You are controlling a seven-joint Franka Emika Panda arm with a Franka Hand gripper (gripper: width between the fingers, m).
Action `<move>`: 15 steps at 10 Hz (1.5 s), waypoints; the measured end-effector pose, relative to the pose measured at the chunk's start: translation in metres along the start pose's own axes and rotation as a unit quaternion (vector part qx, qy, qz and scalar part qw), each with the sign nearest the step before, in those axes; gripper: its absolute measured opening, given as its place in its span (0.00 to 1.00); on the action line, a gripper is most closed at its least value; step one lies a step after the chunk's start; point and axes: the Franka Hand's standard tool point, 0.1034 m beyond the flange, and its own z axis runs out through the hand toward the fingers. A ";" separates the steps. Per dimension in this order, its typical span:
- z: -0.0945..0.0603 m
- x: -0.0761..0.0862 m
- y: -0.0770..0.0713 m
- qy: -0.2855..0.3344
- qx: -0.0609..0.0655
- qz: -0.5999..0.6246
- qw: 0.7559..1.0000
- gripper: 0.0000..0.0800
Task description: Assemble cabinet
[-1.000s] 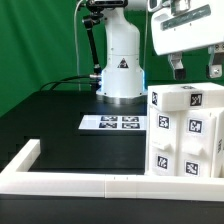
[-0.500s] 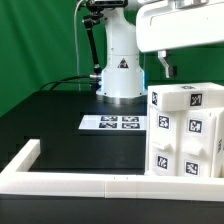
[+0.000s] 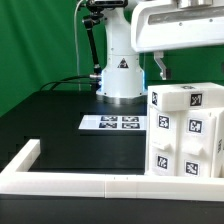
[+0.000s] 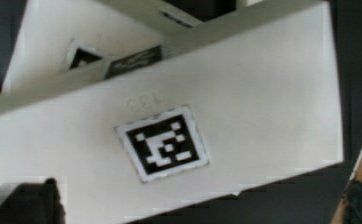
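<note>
The white cabinet (image 3: 185, 130) stands at the exterior view's right, a boxy body with several black-and-white tags on its top and front. My gripper (image 3: 190, 72) hangs just above its top. One dark finger (image 3: 162, 67) shows near the cabinet's far left corner; the other is out of view. In the wrist view the cabinet's white top (image 4: 160, 100) with one tag (image 4: 164, 146) fills the picture. The gripper (image 4: 192, 192) is open, with the dark fingertips (image 4: 25, 202) at opposite edges and nothing held between them.
The marker board (image 3: 118, 123) lies flat on the black table left of the cabinet. A long low white rail (image 3: 70, 181) edges the table's front and left. The arm's white base (image 3: 120, 70) stands at the back before a green backdrop.
The gripper has turned in place, above the cabinet's top; its right finger has left the frame. The cabinet has not moved.
</note>
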 end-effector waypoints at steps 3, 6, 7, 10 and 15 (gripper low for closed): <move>0.000 -0.002 0.003 -0.005 -0.006 -0.212 0.977 1.00; -0.004 -0.002 0.009 -0.016 -0.020 -0.304 0.952 1.00; -0.003 -0.003 0.012 -0.019 -0.024 -0.335 0.942 1.00; -0.001 -0.005 0.011 -0.030 -0.030 -0.457 0.888 1.00; 0.013 -0.012 0.004 -0.089 -0.038 -0.659 0.746 1.00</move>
